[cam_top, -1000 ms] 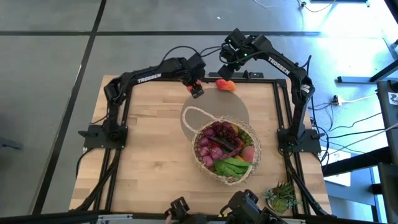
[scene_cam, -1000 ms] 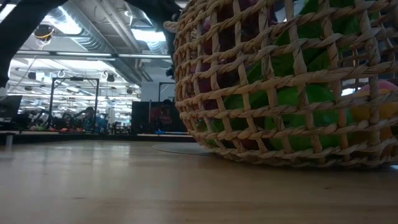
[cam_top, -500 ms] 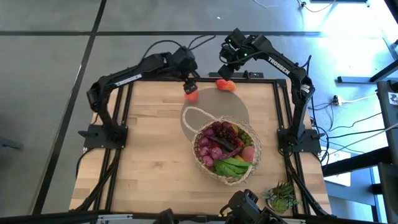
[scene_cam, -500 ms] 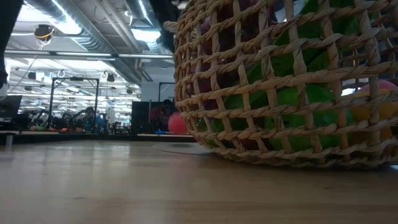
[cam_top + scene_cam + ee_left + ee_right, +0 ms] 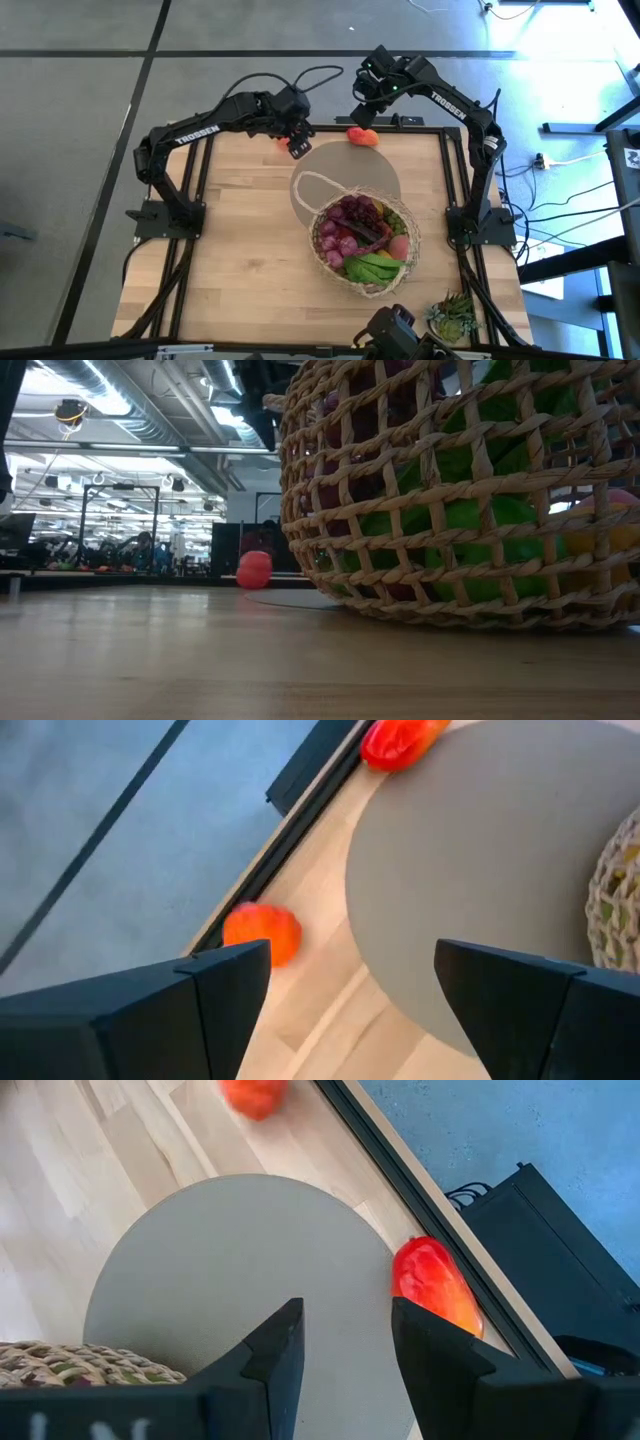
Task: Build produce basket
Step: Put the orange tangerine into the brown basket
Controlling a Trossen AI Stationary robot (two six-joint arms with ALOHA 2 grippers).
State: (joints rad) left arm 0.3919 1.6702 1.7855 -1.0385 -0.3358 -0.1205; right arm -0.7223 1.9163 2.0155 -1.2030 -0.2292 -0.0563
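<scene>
The woven basket (image 5: 365, 240), full of toy produce, stands at the table's right of centre, partly on a round grey mat (image 5: 352, 172). A round red tomato (image 5: 262, 933) lies on the bare wood by the table's far edge, also seen as the tomato (image 5: 254, 570) in the low view. A red-orange pepper (image 5: 435, 1285) lies at the mat's far rim, against the table's rail. My left gripper (image 5: 352, 982) hangs open above the table, to the right of the tomato. My right gripper (image 5: 345, 1342) is open in the air above the mat, short of the pepper.
The basket's thin loop handle (image 5: 312, 188) leans out over the mat toward the table's left. A spiky green potted plant (image 5: 455, 315) stands at the near right corner. Bare wood covers the table's left half (image 5: 230, 250). The dark frame rail (image 5: 400, 125) runs along the far edge.
My left gripper has risen and drawn back toward the table's far left. The tomato, which showed at its fingertips a second ago, now lies on the table and has rolled left along the far edge, out from behind the basket in the low view.
</scene>
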